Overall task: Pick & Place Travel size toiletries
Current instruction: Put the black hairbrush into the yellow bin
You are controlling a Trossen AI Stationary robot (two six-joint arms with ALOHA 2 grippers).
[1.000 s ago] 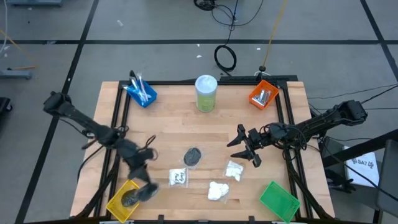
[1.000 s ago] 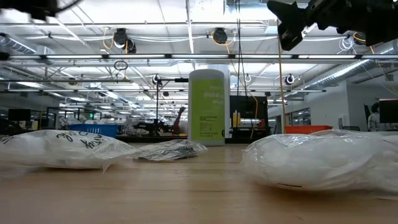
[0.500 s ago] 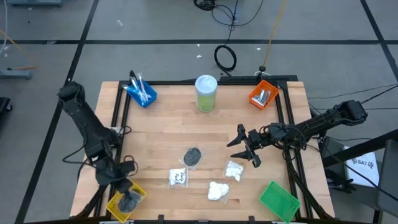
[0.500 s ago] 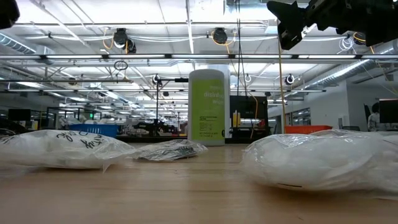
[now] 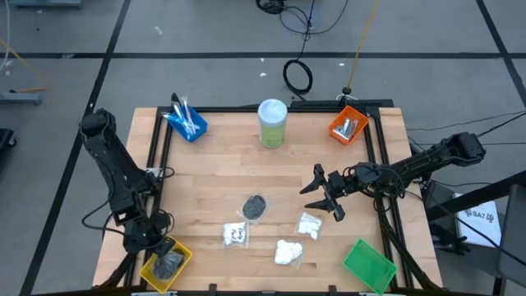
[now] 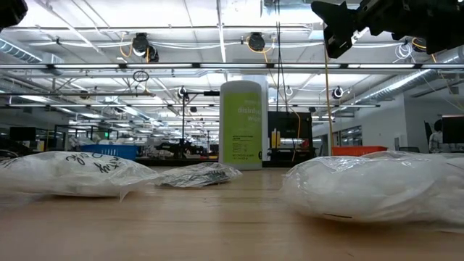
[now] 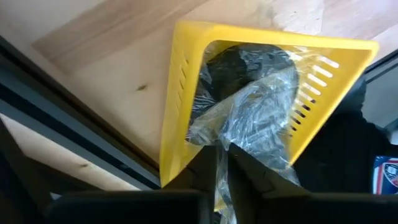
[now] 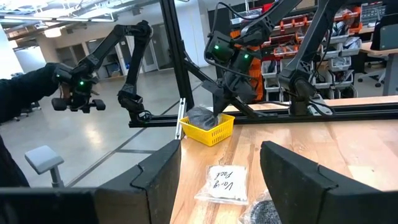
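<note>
My left gripper (image 5: 159, 249) is over the yellow bin (image 5: 154, 271) at the table's near-left corner, shut on a clear packet of dark grey discs (image 7: 261, 106) that lies in the bin. My right gripper (image 5: 325, 196) hangs open above the table's right half and touches nothing. It shows high up in the low view (image 6: 339, 32). On the table lie another dark disc packet (image 5: 255, 206) and three white packets (image 5: 236, 234) (image 5: 288, 252) (image 5: 309, 224). My left gripper pinches the packet's clear plastic at its upper edge (image 7: 219, 152) between the two fingers (image 7: 205, 171), coming slanting down from above. The packet's body with the discs rests inside the yellow bin (image 7: 174, 112), the plastic crumpled and slack.
The tall pale-green canister (image 5: 272, 123) stands at the far middle. A blue bin with sticks (image 5: 186, 122) is at far left, an orange bin with silver tubes (image 5: 348, 126) at far right, a green bin (image 5: 367, 265) at near right. A black frame edges the table.
My left arm has swung toward the table's left edge, and its gripper has moved left to above the yellow bin, keeping its hold on the disc packet. The packet now lies in the bin. My right arm has kept still.
</note>
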